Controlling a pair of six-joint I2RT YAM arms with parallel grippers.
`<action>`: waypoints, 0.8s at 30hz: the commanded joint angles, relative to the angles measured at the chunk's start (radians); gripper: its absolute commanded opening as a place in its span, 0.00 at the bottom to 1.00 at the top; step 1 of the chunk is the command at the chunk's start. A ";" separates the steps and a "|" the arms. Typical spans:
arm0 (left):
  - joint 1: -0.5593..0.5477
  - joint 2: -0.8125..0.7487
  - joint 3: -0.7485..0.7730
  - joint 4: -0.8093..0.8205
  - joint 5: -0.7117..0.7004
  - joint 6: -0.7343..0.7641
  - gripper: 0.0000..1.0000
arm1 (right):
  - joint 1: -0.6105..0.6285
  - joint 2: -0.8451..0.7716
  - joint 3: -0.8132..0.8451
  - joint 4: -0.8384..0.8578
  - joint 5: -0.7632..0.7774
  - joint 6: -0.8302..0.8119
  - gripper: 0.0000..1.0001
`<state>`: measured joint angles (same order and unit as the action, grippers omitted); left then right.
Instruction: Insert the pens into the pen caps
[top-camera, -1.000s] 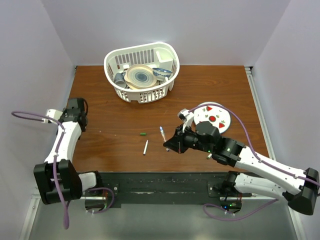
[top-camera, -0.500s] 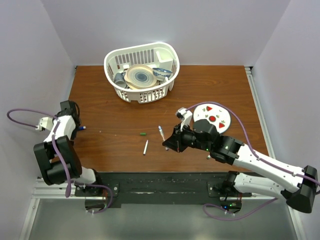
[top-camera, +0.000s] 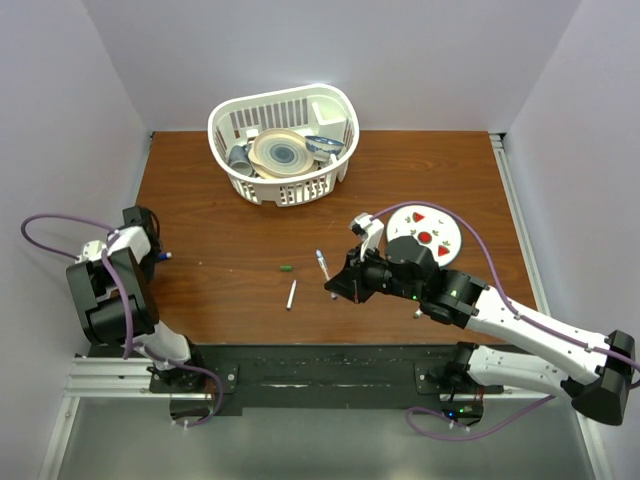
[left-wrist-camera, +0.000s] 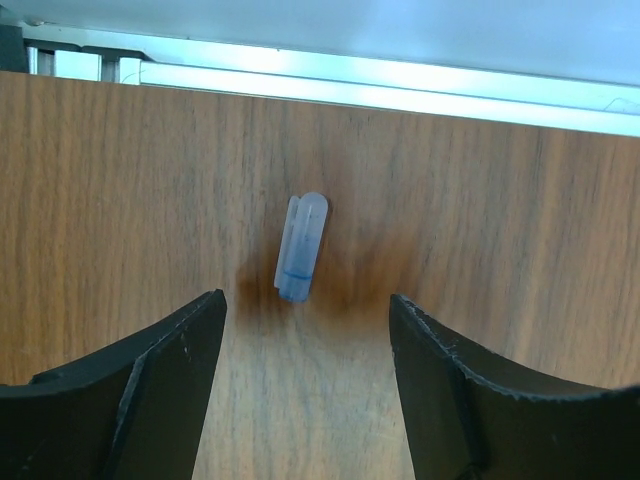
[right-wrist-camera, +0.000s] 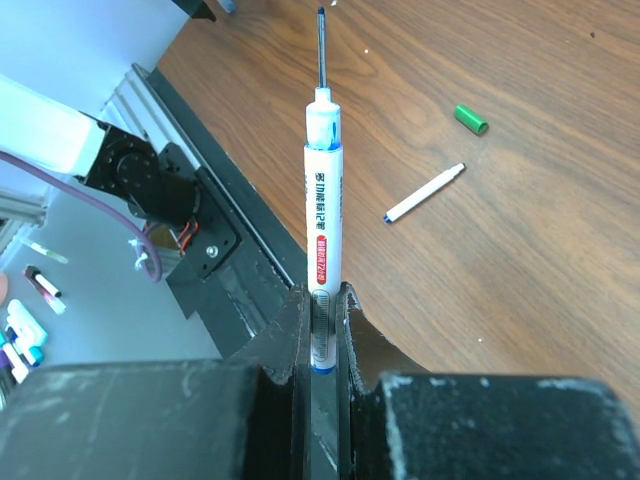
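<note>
My right gripper is shut on a white-barrelled pen with a blue tip, holding it above the table near the middle. A second white pen lies flat to its left and also shows in the right wrist view. A green cap lies beside that pen and shows in the right wrist view too. My left gripper is open at the table's left edge. A blue cap lies flat just beyond its fingertips. The purple cap is out of view, and the third pen's end shows under my right arm.
A white basket with dishes stands at the back centre. A white round plate with red marks sits at the right, behind my right arm. A metal rail runs along the table edge beyond the blue cap.
My left arm has folded back and swung its gripper down toward the table's left edge, over the blue cap. The right arm with its pen has barely moved.
</note>
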<state>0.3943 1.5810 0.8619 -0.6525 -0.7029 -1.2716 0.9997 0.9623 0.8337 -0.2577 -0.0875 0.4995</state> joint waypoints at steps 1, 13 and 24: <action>0.028 0.014 0.019 0.045 -0.030 -0.009 0.70 | 0.002 -0.011 0.047 -0.003 0.019 -0.026 0.00; 0.063 0.043 0.005 0.093 0.040 0.032 0.59 | 0.002 -0.043 0.047 -0.025 0.040 -0.026 0.00; 0.089 0.019 -0.053 0.137 0.108 0.046 0.35 | 0.002 -0.071 0.036 -0.028 0.057 -0.009 0.00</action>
<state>0.4629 1.6115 0.8433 -0.5587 -0.6277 -1.2407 0.9997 0.9218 0.8341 -0.2920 -0.0601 0.4896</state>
